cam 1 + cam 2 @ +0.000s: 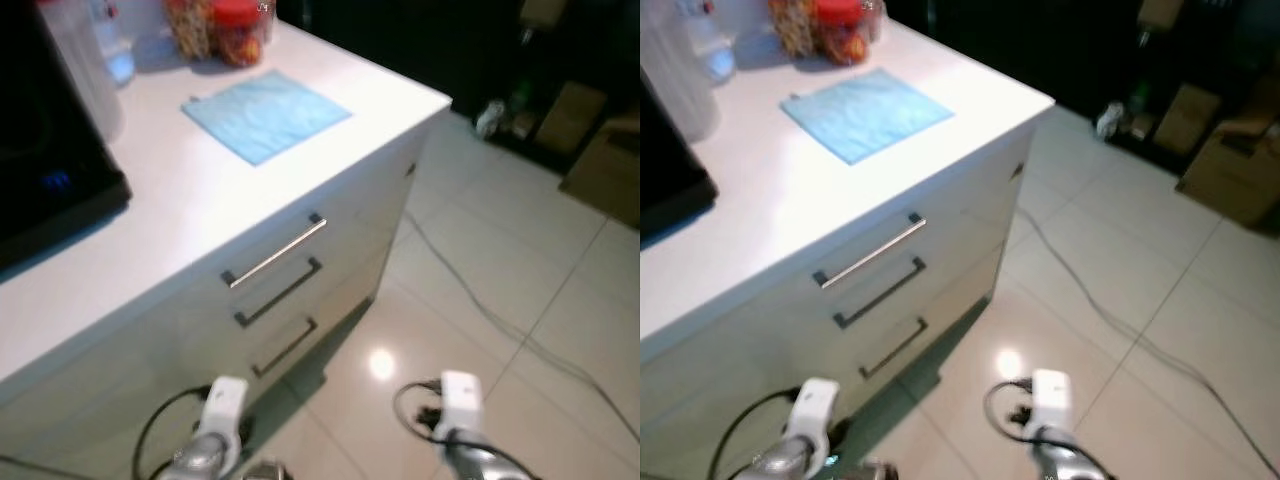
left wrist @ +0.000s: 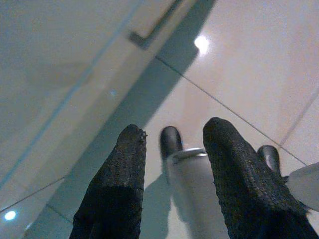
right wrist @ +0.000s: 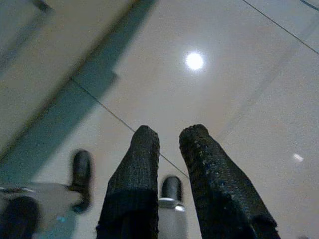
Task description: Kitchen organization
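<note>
1. Hanging low over the floor tiles (image 3: 239,74), our left tool (image 2: 172,164) and right tool (image 3: 169,149) both have their fingers parted and carry nothing.
2. Past them, we see three drawer handles (image 1: 273,255) on the cabinet front, stiff bars we'd hook mid-length.
3. Up on the worktop (image 1: 200,200) lies the blue cloth (image 1: 265,113), likely soft and light; we'd pinch a corner.
4. Farthest, the jars (image 1: 215,28) look slippery and fragile.
5. Wrist views add our feet; head views show the worktop.
</note>
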Robot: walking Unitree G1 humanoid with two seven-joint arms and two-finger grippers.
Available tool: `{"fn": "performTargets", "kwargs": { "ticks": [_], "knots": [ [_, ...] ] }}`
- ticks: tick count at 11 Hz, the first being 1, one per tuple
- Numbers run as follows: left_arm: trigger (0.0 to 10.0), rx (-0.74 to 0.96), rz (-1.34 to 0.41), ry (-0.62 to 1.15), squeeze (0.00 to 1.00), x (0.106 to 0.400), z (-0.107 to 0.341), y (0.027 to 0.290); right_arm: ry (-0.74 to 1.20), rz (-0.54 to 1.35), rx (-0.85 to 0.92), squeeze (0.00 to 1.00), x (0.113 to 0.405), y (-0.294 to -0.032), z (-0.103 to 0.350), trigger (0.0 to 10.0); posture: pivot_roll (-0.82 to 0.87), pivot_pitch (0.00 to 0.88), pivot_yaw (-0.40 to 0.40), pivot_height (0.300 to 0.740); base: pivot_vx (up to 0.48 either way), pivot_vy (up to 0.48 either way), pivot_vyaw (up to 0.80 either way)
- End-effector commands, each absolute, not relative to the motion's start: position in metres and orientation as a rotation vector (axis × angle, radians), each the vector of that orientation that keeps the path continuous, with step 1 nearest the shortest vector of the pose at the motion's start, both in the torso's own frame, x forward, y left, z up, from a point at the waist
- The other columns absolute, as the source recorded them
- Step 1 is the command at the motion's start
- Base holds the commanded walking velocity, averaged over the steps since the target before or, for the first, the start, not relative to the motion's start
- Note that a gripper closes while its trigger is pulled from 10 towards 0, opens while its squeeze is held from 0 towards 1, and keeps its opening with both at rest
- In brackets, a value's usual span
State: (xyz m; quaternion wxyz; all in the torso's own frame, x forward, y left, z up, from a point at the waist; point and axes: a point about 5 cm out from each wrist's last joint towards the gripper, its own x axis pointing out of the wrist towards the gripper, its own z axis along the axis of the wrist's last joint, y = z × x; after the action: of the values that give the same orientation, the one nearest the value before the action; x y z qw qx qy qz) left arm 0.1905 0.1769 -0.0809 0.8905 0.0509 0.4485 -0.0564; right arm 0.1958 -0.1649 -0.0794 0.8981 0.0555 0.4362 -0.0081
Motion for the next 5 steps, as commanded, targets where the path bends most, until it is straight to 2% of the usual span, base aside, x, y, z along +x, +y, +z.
{"fn": "performTargets", "kwargs": {
  "ticks": [1, 5],
  "knots": [
    [10.0, 0.104, -0.127, 0.94, 0.0, 0.1867, -0.083, 0.1731, 0.912, -0.032, 0.102, 0.0, 0.1944, -0.1726, -0.0796, 10.0, -0.03, 0.057, -0.009, 0.74, 0.0, 0.0, 0.8],
    [10.0, 0.104, -0.133, 0.942, 0.0, 0.1858, -0.0835, 0.1725, 0.918, -0.027, 0.102, 0.0, 0.1937, -0.1722, -0.0801, 10.0, -0.03, 0.06, -0.007, 0.74, 0.0, 0.0, 0.8]
  ]
}}
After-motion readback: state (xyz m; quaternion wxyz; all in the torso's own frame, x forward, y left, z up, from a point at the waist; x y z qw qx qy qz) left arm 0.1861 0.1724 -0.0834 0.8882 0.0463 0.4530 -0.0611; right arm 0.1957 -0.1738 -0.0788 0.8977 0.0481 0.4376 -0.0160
